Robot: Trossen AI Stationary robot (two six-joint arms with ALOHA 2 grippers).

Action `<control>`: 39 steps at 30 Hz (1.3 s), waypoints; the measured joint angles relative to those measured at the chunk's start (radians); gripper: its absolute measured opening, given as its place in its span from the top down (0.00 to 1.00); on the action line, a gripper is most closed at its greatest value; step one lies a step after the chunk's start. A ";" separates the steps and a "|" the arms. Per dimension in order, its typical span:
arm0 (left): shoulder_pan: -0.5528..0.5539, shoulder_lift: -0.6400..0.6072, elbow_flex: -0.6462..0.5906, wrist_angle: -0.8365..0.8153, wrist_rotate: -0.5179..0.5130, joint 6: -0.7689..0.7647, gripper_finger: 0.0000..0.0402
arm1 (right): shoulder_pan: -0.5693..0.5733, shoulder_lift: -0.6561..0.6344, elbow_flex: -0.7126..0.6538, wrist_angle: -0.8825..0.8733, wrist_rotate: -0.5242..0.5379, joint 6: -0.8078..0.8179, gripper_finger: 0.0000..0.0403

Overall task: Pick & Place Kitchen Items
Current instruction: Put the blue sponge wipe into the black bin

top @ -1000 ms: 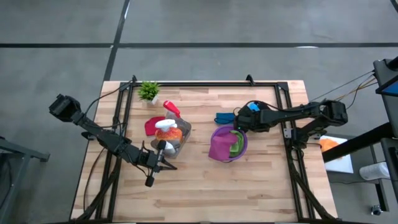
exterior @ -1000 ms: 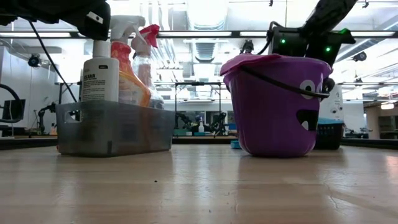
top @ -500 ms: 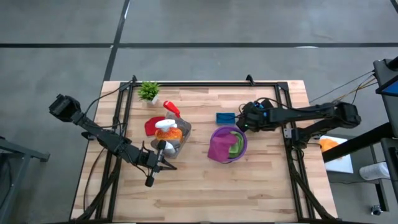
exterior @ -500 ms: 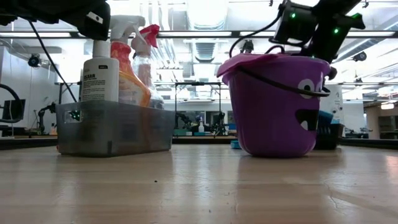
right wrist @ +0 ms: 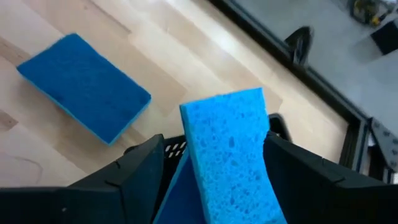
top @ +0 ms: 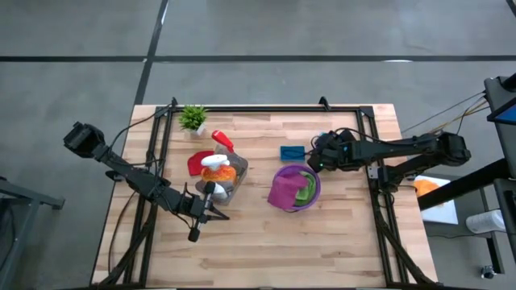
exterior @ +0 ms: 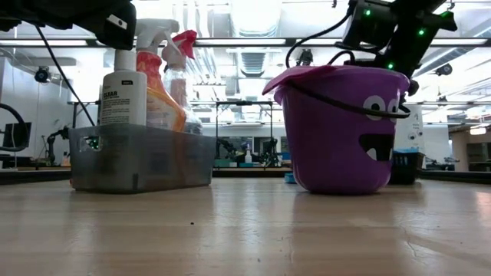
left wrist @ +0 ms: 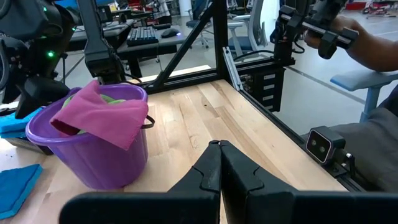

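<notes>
The left gripper (top: 216,214) sits closed just in front of the grey bin holding the orange spray bottle (top: 218,171). The right gripper (right wrist: 208,168) stands open with a blue sponge (right wrist: 231,155) between its fingers; another sponge (top: 292,151) lies just beyond, the purple bucket (top: 284,198) beside it.

The table (top: 339,234) is pale wood with visible grain, softly sheened. On it, the purple bucket (exterior: 341,130) is smooth glossy plastic, a soft matt magenta cloth (left wrist: 102,112) draped over its rim. Beside the bucket, the blue sponge (right wrist: 231,155) looks porous and rough.
</notes>
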 joint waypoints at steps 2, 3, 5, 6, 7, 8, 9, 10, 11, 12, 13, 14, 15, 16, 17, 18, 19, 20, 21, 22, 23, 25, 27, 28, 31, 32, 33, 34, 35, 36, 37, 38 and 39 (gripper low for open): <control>0.000 0.000 0.000 0.000 0.000 0.001 1.00 | 0.012 -0.010 0.000 0.005 0.027 -0.001 0.34; 0.000 0.000 0.000 0.000 0.000 0.001 1.00 | 0.018 -0.018 0.000 0.010 0.036 -0.005 0.34; 0.000 0.000 0.000 0.000 0.000 0.001 1.00 | 0.032 -0.032 0.000 0.024 0.049 -0.027 0.34; 0.000 0.000 0.000 -0.001 0.000 0.001 1.00 | 0.041 -0.040 0.000 0.033 0.055 -0.041 0.34; 0.000 0.000 0.000 0.000 0.000 0.001 1.00 | 0.049 -0.047 0.000 0.044 0.057 -0.053 0.34; 0.000 0.000 0.000 0.000 0.000 0.001 1.00 | 0.055 -0.056 0.000 0.054 0.057 -0.068 0.34; 0.000 0.000 0.000 0.000 0.000 0.001 1.00 | 0.060 -0.063 0.000 0.063 0.057 -0.078 0.34; 0.000 0.000 0.000 0.000 0.000 0.001 1.00 | 0.065 -0.071 0.000 0.070 0.056 -0.086 0.34; 0.000 0.000 0.000 0.000 0.000 0.001 1.00 | 0.067 -0.076 0.000 0.071 0.056 -0.093 0.34; 0.000 0.000 0.000 0.000 0.000 0.001 1.00 | 0.069 -0.080 0.000 0.070 0.057 -0.098 0.34; 0.000 0.000 0.000 0.000 0.000 0.001 1.00 | 0.069 -0.083 0.000 0.070 0.057 -0.103 0.34; 0.000 0.000 0.000 0.000 0.000 0.001 1.00 | 0.069 -0.089 0.000 0.069 0.057 -0.105 0.34; 0.000 0.000 0.000 0.001 0.000 0.000 1.00 | 0.069 -0.095 0.000 0.069 0.059 -0.110 0.34; 0.000 0.001 -0.001 0.005 0.000 0.000 1.00 | 0.069 -0.103 0.000 0.071 0.066 -0.124 0.34; 0.000 0.001 -0.001 0.011 0.000 -0.002 1.00 | 0.069 -0.110 0.001 0.074 0.073 -0.142 0.34; 0.000 0.001 -0.001 0.020 0.000 -0.006 1.00 | 0.069 -0.115 0.002 0.083 0.075 -0.166 0.34; 0.000 0.001 -0.001 0.028 0.000 -0.010 1.00 | 0.068 -0.123 0.007 0.099 0.073 -0.195 0.34; -0.001 0.002 -0.001 0.030 0.000 -0.012 1.00 | 0.062 -0.128 0.013 0.119 0.059 -0.231 0.34; -0.005 0.002 0.002 0.029 0.000 -0.013 1.00 | 0.051 -0.131 0.021 0.144 0.032 -0.274 0.34; -0.011 0.002 0.004 0.029 0.000 -0.018 1.00 | 0.034 -0.134 0.032 0.172 -0.014 -0.318 0.34; -0.019 0.002 0.004 0.029 0.001 -0.019 1.00 | 0.012 -0.134 0.043 0.198 -0.068 -0.357 0.34; -0.035 0.002 0.004 0.029 0.007 -0.025 1.00 | -0.043 -0.124 0.069 0.243 -0.196 -0.416 0.34; -0.057 0.002 0.004 0.024 0.007 -0.027 1.00 | -0.101 -0.102 0.102 0.270 -0.315 -0.455 0.34; -0.067 0.002 0.004 0.019 0.007 -0.027 1.00 | -0.129 -0.085 0.121 0.272 -0.368 -0.471 0.34; -0.080 -0.001 -0.009 0.011 0.006 -0.037 1.00 | -0.207 -0.009 0.191 0.273 -0.482 -0.511 0.34; -0.080 -0.002 -0.020 0.020 0.005 -0.041 1.00 | -0.231 0.023 0.218 0.261 -0.514 -0.523 0.34; -0.080 -0.003 -0.035 0.041 0.003 -0.044 1.00 | -0.254 0.060 0.247 0.247 -0.546 -0.533 0.34; -0.080 -0.004 -0.051 0.066 0.001 -0.044 1.00 | -0.274 0.099 0.278 0.227 -0.576 -0.540 0.34; -0.080 -0.005 -0.072 0.097 0.000 -0.045 1.00 | -0.292 0.140 0.310 0.196 -0.604 -0.545 0.34; -0.080 -0.005 -0.092 0.136 0.000 -0.045 1.00 | -0.307 0.183 0.346 0.158 -0.628 -0.552 0.34; -0.080 -0.005 -0.113 0.179 0.000 -0.044 1.00 | -0.318 0.227 0.385 0.115 -0.648 -0.565 0.34; -0.080 -0.005 -0.131 0.223 0.001 -0.043 1.00 | -0.326 0.270 0.423 0.072 -0.659 -0.587 0.34; -0.080 -0.005 -0.148 0.263 0.001 -0.041 1.00 | -0.331 0.312 0.464 0.023 -0.662 -0.613 0.34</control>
